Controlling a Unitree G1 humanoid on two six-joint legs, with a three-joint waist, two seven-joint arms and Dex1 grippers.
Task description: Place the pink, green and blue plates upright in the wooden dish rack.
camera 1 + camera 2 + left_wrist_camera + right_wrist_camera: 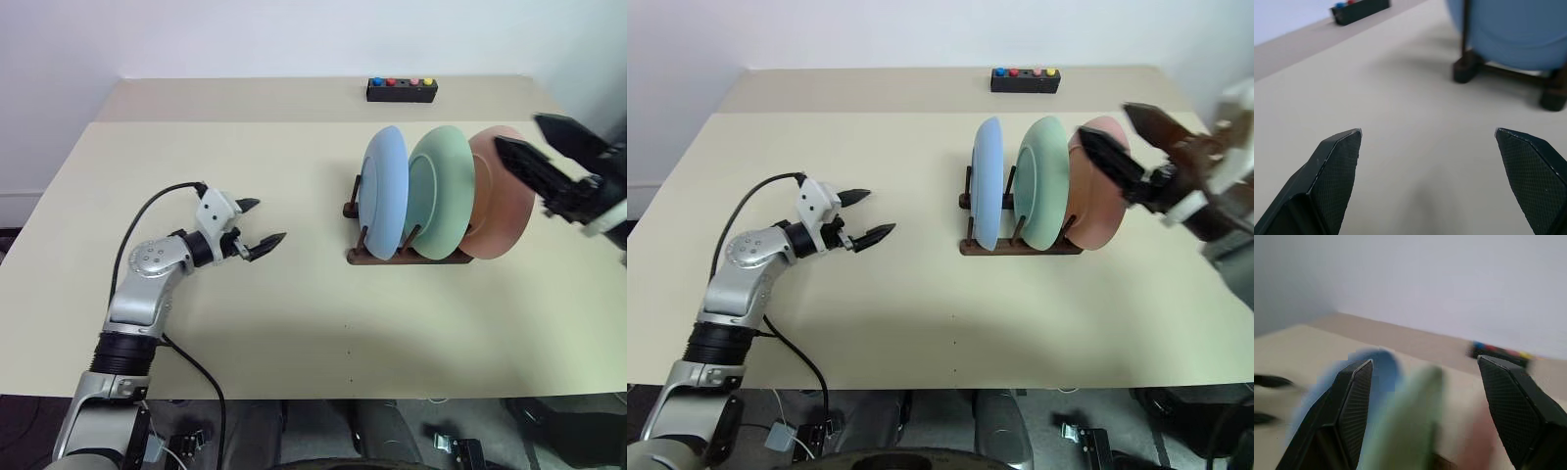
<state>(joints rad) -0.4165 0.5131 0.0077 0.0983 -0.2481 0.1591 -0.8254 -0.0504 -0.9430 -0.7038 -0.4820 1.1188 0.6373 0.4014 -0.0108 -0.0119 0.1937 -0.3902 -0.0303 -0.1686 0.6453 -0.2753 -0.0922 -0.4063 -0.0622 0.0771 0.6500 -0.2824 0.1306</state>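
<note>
Now all three matte round plates stand on edge in the dark wooden dish rack (pixel 407 257) on the beige table (pixel 294 323)!

Head views: blue plate (pixel 385 191), green plate (pixel 441 192) and pink plate (pixel 505 191) sit side by side between upright pegs, faces to the robot's left, row running left-right; left gripper (pixel 262 223) hangs released, well apart; right gripper (pixel 534 147) spread, empty, just beside the pink plate; black button box (pixel 402 90) behind. Left wrist: textured black fingers (pixel 1334 166) wide apart, blue rim (pixel 1513 29) ahead. Right wrist: fingertips (pixel 1354 401) splayed above blurred plates.
</note>
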